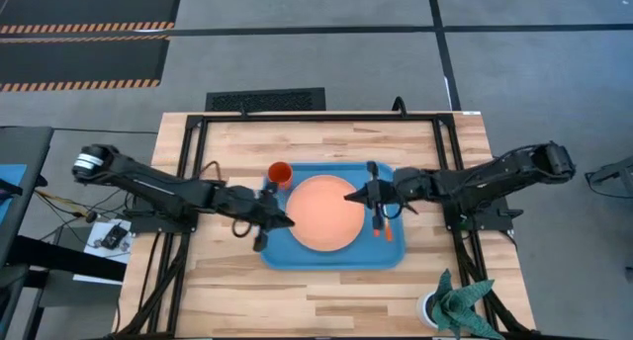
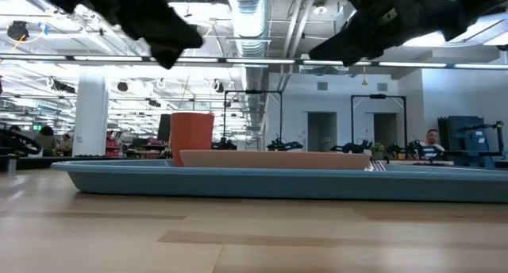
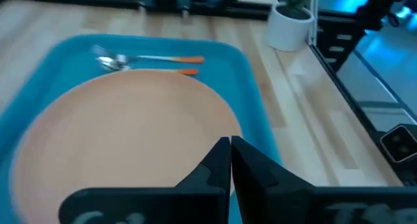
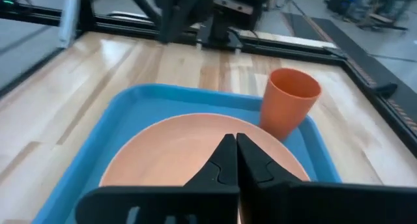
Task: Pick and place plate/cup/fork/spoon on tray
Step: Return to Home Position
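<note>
The blue tray (image 1: 279, 253) lies in the middle of the table. The salmon-orange plate (image 1: 324, 213) lies flat in it. The small orange cup (image 1: 280, 172) stands upright in the tray's far left corner. The fork and spoon (image 3: 150, 61) lie side by side on the tray floor along its right side, beside the plate; I cannot tell which is which. My left gripper (image 1: 288, 221) is shut and empty above the plate's left edge. My right gripper (image 1: 350, 195) is shut and empty above the plate's right part. In the low view both hang well above the tray.
A white pot with a green plant (image 1: 447, 308) stands at the table's near right corner. A black frame (image 1: 198, 142) runs along the table's far and side edges. Bare wood lies in front of the tray (image 1: 326, 300).
</note>
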You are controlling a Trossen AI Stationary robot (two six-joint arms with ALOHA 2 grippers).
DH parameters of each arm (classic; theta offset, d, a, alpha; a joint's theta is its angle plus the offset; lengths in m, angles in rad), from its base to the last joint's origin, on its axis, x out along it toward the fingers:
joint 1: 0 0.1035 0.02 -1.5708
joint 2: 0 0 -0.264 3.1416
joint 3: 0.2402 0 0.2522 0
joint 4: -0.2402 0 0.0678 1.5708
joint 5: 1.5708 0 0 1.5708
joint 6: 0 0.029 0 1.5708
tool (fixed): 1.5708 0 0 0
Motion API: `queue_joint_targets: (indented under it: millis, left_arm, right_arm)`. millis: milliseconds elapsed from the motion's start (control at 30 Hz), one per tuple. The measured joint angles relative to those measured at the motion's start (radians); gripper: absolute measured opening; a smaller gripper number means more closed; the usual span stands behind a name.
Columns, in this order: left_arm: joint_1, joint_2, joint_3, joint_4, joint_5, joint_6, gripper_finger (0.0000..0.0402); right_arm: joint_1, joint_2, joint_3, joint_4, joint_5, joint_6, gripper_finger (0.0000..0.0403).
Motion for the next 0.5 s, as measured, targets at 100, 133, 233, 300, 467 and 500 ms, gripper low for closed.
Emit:
queue_joint_targets:
  millis: [100, 133, 233, 300, 467, 500]
  left_arm:
    - [0.0, -0.104, -0.084, 0.01, -0.043, 0.006, 0.0]
    - [0.0, -0.136, -0.114, 0.017, -0.054, 0.007, 0.0]
    - [0.007, -0.231, -0.201, 0.055, -0.059, 0.008, 0.0]
    - [0.022, -0.291, -0.256, 0.068, -0.06, 0.007, 0.0]
    - [0.08, -0.413, -0.347, 0.074, -0.058, 0.033, 0.0]
    - [0.097, -0.434, -0.361, 0.074, -0.056, 0.038, 0.0]
  right_arm:
    - [-0.08, -0.007, 0.0, 0.012, -0.108, -0.008, 0.0003]
    - [-0.104, -0.006, 0.0, 0.013, -0.134, -0.008, 0.0003]
    - [-0.165, -0.005, 0.0, 0.034, -0.185, -0.019, 0.0002]
    - [-0.186, -0.005, -0.003, 0.036, -0.186, -0.032, 0.0002]
    - [-0.212, -0.007, -0.063, 0.119, -0.191, -0.047, 0.0002]
    - [-0.217, -0.017, -0.086, 0.141, -0.193, -0.04, 0.0002]
